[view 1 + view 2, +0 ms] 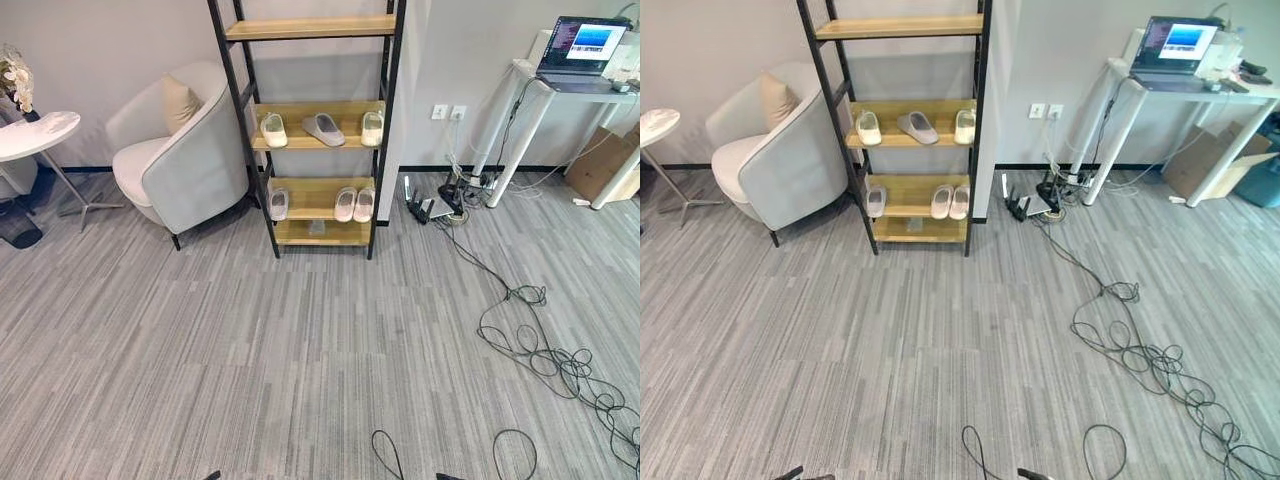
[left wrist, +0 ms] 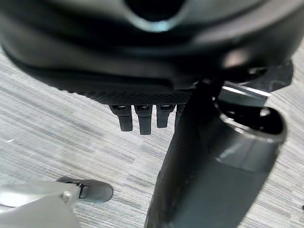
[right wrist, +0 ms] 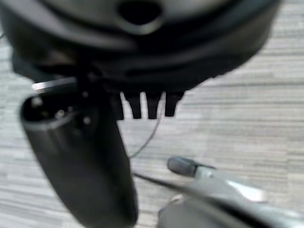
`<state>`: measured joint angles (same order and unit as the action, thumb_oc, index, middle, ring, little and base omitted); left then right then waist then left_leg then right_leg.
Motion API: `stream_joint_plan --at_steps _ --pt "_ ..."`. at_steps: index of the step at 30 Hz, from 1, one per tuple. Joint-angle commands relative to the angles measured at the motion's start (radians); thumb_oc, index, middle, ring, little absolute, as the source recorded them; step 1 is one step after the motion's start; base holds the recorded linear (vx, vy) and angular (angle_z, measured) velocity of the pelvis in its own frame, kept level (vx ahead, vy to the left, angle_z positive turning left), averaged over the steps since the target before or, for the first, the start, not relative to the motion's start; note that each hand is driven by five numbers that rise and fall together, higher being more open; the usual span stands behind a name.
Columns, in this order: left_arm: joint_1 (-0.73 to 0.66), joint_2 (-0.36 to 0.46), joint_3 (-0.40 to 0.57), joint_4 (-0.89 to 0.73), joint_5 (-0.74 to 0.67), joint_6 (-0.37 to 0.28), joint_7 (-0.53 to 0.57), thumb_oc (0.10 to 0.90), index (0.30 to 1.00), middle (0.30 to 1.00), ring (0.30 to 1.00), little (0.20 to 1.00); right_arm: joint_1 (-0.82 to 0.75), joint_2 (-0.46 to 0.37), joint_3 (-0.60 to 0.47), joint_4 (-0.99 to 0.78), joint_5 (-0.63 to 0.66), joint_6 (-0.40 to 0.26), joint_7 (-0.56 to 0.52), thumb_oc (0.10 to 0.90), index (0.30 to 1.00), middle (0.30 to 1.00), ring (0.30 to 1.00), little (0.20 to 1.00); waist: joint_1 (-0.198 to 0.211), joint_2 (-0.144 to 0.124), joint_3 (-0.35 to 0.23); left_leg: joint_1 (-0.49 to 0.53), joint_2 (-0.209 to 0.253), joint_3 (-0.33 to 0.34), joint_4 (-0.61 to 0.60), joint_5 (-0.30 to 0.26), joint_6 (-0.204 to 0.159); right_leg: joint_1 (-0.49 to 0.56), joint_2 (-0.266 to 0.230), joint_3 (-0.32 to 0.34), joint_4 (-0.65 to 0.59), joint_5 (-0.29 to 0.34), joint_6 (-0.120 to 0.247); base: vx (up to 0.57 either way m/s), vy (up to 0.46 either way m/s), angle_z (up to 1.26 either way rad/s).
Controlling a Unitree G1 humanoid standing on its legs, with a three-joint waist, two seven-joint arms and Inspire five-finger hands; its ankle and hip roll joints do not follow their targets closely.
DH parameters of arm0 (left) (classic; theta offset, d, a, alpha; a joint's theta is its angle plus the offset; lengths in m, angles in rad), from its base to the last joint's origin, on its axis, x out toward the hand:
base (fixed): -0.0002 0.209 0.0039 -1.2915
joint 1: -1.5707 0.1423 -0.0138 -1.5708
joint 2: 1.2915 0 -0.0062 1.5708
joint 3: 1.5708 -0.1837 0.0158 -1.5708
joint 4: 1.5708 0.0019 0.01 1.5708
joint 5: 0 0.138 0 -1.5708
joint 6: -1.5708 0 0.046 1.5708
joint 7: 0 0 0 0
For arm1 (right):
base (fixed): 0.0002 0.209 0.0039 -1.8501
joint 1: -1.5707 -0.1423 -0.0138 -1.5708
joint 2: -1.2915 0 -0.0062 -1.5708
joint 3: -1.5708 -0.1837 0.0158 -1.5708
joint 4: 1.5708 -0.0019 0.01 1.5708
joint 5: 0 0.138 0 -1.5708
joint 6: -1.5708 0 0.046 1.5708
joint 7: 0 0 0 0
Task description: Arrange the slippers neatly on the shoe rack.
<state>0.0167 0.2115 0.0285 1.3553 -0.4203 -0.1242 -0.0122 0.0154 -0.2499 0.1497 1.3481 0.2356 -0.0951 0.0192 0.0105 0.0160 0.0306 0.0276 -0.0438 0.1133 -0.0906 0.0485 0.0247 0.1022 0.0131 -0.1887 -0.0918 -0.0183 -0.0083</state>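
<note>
The shoe rack (image 1: 313,112), black-framed with wooden shelves, stands against the far wall. Its middle shelf holds a cream slipper (image 1: 273,129) at the left, a grey slipper (image 1: 324,129) lying askew in the middle and a cream slipper (image 1: 372,127) at the right. On the shelf below, one pale slipper (image 1: 279,204) sits at the left and a white pair (image 1: 354,204) sits side by side at the right. My left hand (image 2: 142,71) hangs over the carpet with straight fingers (image 2: 142,118), holding nothing. My right hand (image 3: 142,57) hangs the same way, far from the rack.
A light armchair (image 1: 185,150) stands close to the rack's left side, with a round white table (image 1: 35,135) beyond it. Right of the rack are plugged devices (image 1: 430,205), a white desk (image 1: 530,90) with a laptop (image 1: 585,45), and tangled cables (image 1: 540,350) across the carpet.
</note>
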Motion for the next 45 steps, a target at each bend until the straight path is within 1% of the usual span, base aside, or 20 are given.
stream_joint_plan --at_steps 1,13,16,17,19,21,22,23,26,29,31,33,34,35,36,37,40,41,42,45 --pt "-0.051 0.009 -0.028 0.046 0.038 -0.023 -0.006 0.800 0.900 0.900 0.900 0.900 0.025 -0.019 0.009 0.015 0.007 -0.004 -0.005 0.800 0.900 0.900 0.900 0.900 0.003 -0.013 -0.041 0.009 0.062 0.042 0.003 -0.026 -0.080 -0.023 -0.078 0.006 0.005 -0.004 0.145 0.00 0.000 0.00" --pt "-0.079 -0.021 -0.049 0.039 -0.016 -0.013 -0.017 0.800 0.900 0.900 0.900 0.900 0.005 -0.005 0.043 0.020 -0.017 0.013 0.014 0.800 0.900 0.900 0.900 0.900 0.004 -0.004 0.020 0.027 0.070 0.036 0.003 -0.026 -0.077 -0.036 -0.078 -0.012 0.058 -0.023 0.124 0.01 -0.043 0.00" --pt "-0.093 -0.025 -0.067 0.028 -0.027 -0.016 -0.020 0.800 0.900 0.900 0.900 0.900 -0.013 -0.013 0.063 0.010 -0.044 0.014 0.017 0.800 0.900 0.900 0.900 0.900 0.007 -0.012 0.056 -0.033 0.076 0.032 0.128 -0.066 -0.084 -0.059 -0.087 -0.015 0.092 -0.037 0.112 -0.04 -0.105 0.05" --pt "-0.097 -0.026 -0.081 0.013 -0.031 -0.016 -0.024 0.800 0.900 0.900 0.900 0.900 -0.013 -0.020 0.071 0.001 -0.058 0.013 0.021 0.800 0.900 0.900 0.900 0.900 0.014 -0.021 0.084 -0.109 0.098 0.049 0.278 -0.071 -0.106 -0.055 -0.096 -0.022 0.107 -0.060 0.093 0.06 -0.141 0.20" --pt "-0.113 -0.025 -0.094 0.006 -0.021 -0.017 -0.016 0.800 0.900 0.900 0.900 0.900 -0.023 -0.032 0.074 0.007 -0.072 0.020 0.022 0.800 0.900 0.900 0.900 0.900 0.015 -0.032 0.111 -0.213 0.148 0.107 0.444 -0.005 -0.135 -0.037 -0.102 -0.042 0.104 -0.077 0.076 0.14 -0.156 0.38" --pt "-0.114 -0.023 -0.099 0.011 -0.002 -0.014 -0.015 0.800 0.900 0.900 0.900 0.900 -0.019 -0.041 0.073 0.024 -0.076 0.030 0.020 0.800 0.900 0.900 0.900 0.900 0.022 -0.035 0.109 -0.274 0.189 0.189 0.425 -0.002 -0.126 0.000 -0.094 -0.065 0.081 -0.100 0.072 0.30 -0.062 0.63" --pt "-0.109 -0.021 -0.100 0.017 0.009 -0.011 -0.017 0.800 0.900 0.900 0.900 0.900 -0.016 -0.044 0.070 0.030 -0.070 0.031 0.019 0.800 0.900 0.900 0.900 0.900 0.029 -0.035 0.104 -0.288 0.184 0.199 0.390 -0.024 -0.130 0.027 -0.087 -0.062 0.065 -0.117 0.079 0.39 0.030 0.35" --pt "-0.097 -0.021 -0.098 0.027 0.022 -0.012 -0.018 0.800 0.900 0.900 0.900 0.900 -0.015 -0.041 0.065 0.030 -0.058 0.030 0.021 0.800 0.900 0.900 0.900 0.900 0.041 -0.034 0.100 -0.302 0.169 0.217 0.317 0.010 -0.115 0.043 -0.083 -0.066 0.046 -0.116 0.086 0.42 0.070 0.24" --pt "-0.066 -0.025 -0.079 0.054 0.013 -0.004 -0.029 0.800 0.900 0.900 0.900 0.900 -0.011 -0.025 0.060 0.033 -0.047 0.029 0.038 0.800 0.900 0.900 0.900 0.900 0.075 -0.031 0.069 -0.316 0.144 0.189 0.138 0.049 -0.115 0.099 -0.074 -0.057 0.020 -0.143 0.115 0.38 0.115 0.05" --pt "-0.049 -0.018 -0.067 0.059 0.041 -0.004 -0.021 0.800 0.900 0.900 0.900 0.900 -0.002 -0.016 0.059 0.034 -0.069 0.033 0.034 0.800 0.900 0.900 0.900 0.900 0.079 -0.042 0.049 -0.331 0.122 0.180 0.159 0.071 -0.096 0.104 -0.091 -0.053 0.042 -0.147 0.125 0.35 0.119 -0.25" --pt "-0.050 -0.002 -0.053 0.059 0.060 -0.004 -0.021 0.800 0.900 0.900 0.900 0.900 -0.003 -0.006 0.045 0.027 -0.067 0.038 0.044 0.800 0.900 0.900 0.900 0.900 0.092 -0.071 0.031 -0.311 0.088 0.190 0.189 0.023 -0.054 0.054 -0.144 -0.030 0.181 -0.110 0.161 0.47 0.247 -0.12" --pt "-0.071 0.009 -0.058 0.045 0.074 -0.009 -0.006 0.800 0.900 0.900 0.900 0.900 -0.014 -0.001 0.049 0.008 -0.070 0.040 0.039 0.800 0.900 0.900 0.900 0.900 0.073 -0.077 0.046 -0.262 0.056 0.189 0.184 -0.019 -0.018 -0.032 -0.204 -0.021 0.369 0.037 0.211 0.32 0.223 -0.28" --pt "-0.071 0.009 -0.058 0.045 0.074 -0.009 -0.006 0.800 0.900 0.900 0.900 0.900 -0.014 -0.002 0.049 0.008 -0.070 0.040 0.039 0.800 0.900 0.900 0.900 0.900 0.075 -0.075 0.043 -0.265 0.059 0.190 0.184 -0.018 -0.018 -0.036 -0.202 -0.019 0.367 0.040 0.210 0.25 0.166 -0.26" --pt "-0.085 0.011 -0.068 0.030 0.075 -0.012 0.002 0.800 0.900 0.900 0.900 0.900 -0.021 0.001 0.052 -0.001 -0.068 0.039 0.037 0.800 0.900 0.900 0.900 0.900 0.062 -0.067 0.048 -0.240 0.050 0.183 0.178 -0.031 -0.005 -0.062 -0.212 -0.009 0.452 0.103 0.213 0.42 0.218 -0.08" --pt "-0.101 0.018 -0.079 0.002 0.072 -0.019 0.011 0.800 0.900 0.900 0.900 0.900 -0.032 -0.002 0.051 -0.022 -0.069 0.035 0.030 0.800 0.900 0.900 0.900 0.900 0.041 -0.035 0.063 -0.161 0.049 0.162 0.152 -0.057 0.013 -0.142 -0.216 -0.004 0.595 0.141 0.195 0.60 0.269 0.12" --pt "-0.114 0.021 -0.080 -0.014 0.055 -0.023 0.013 0.800 0.900 0.900 0.900 0.900 -0.034 0.001 0.057 -0.032 -0.075 0.031 0.024 0.800 0.900 0.900 0.900 0.900 0.026 -0.017 0.070 -0.112 0.046 0.149 0.125 -0.069 0.016 -0.185 -0.213 -0.020 0.626 0.116 0.182 0.59 0.207 0.54" --pt "-0.143 0.026 -0.080 -0.049 0.016 -0.033 0.009 0.800 0.900 0.900 0.900 0.900 -0.040 -0.003 0.064 -0.041 -0.078 0.023 0.013 0.800 0.900 0.900 0.900 0.900 -0.003 0.005 0.079 -0.032 0.041 0.133 0.089 -0.102 0.005 -0.266 -0.220 -0.099 0.536 0.041 0.155 0.56 0.019 0.80" --pt "-0.155 0.032 -0.105 -0.054 0.032 -0.046 0.023 0.800 0.900 0.900 0.900 0.900 -0.036 -0.012 0.049 -0.040 -0.055 0.018 0.011 0.800 0.900 0.900 0.900 0.900 -0.052 -0.002 0.085 0.057 0.016 0.090 0.073 -0.150 -0.008 -0.322 -0.171 -0.076 0.347 0.039 0.153 0.81 -0.131 0.59" --pt "-0.162 0.032 -0.113 -0.049 0.048 -0.050 0.029 0.800 0.900 0.900 0.900 0.900 -0.034 -0.014 0.046 -0.033 -0.048 0.020 0.012 0.800 0.900 0.900 0.900 0.900 -0.071 -0.008 0.087 0.096 0.007 0.072 0.066 -0.174 -0.016 -0.340 -0.150 -0.044 0.253 0.057 0.164 0.82 -0.171 0.71" --pt "-0.170 0.030 -0.121 -0.034 0.078 -0.053 0.036 0.800 0.900 0.900 0.900 0.900 -0.034 -0.015 0.044 -0.017 -0.050 0.028 0.015 0.800 0.900 0.900 0.900 0.900 -0.097 -0.012 0.082 0.143 0.002 0.050 0.059 -0.208 -0.029 -0.383 -0.132 -0.024 0.120 0.101 0.186 0.43 -0.113 0.86"
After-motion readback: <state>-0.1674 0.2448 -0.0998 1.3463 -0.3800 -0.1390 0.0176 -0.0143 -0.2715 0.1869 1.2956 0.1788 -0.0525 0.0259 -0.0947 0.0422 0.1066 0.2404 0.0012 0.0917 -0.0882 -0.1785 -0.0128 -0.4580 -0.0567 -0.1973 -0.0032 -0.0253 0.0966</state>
